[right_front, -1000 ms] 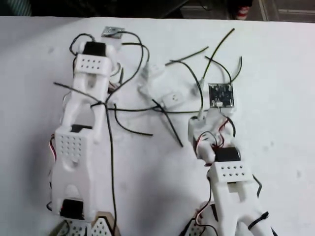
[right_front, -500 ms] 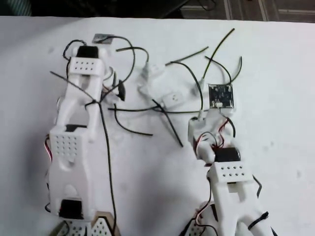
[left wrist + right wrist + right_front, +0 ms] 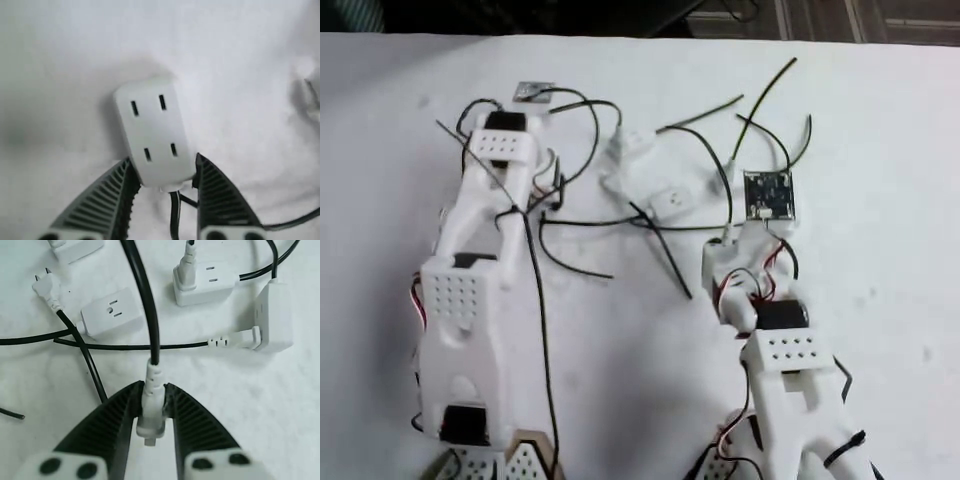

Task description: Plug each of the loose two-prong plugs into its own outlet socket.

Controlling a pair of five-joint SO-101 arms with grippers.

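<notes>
pinching rounded white plug [image 3: 150, 405], boxy slotted outlet [image 3: 152, 132]

Arms: two, left arm [image 3: 470, 290] and right arm [image 3: 785, 370].
Grippers: two, left gripper [image 3: 163, 160] and right gripper [image 3: 152, 385].
Socket blocks: five. The two-socket block [image 3: 150, 132] is pinched in the left gripper. Beyond the single-socket block [image 3: 112, 310] are a cut-off block [image 3: 75, 247], a twin block [image 3: 212, 285] and a tall block [image 3: 274, 315].
Plugs: four. The held plug [image 3: 151, 412] is clamped in the right gripper, and the loose plug [image 3: 45, 286] is just beside the single-socket block. A seated plug [image 3: 187, 262] is in the twin block and an angled plug [image 3: 235, 341] in the tall block.
</notes>
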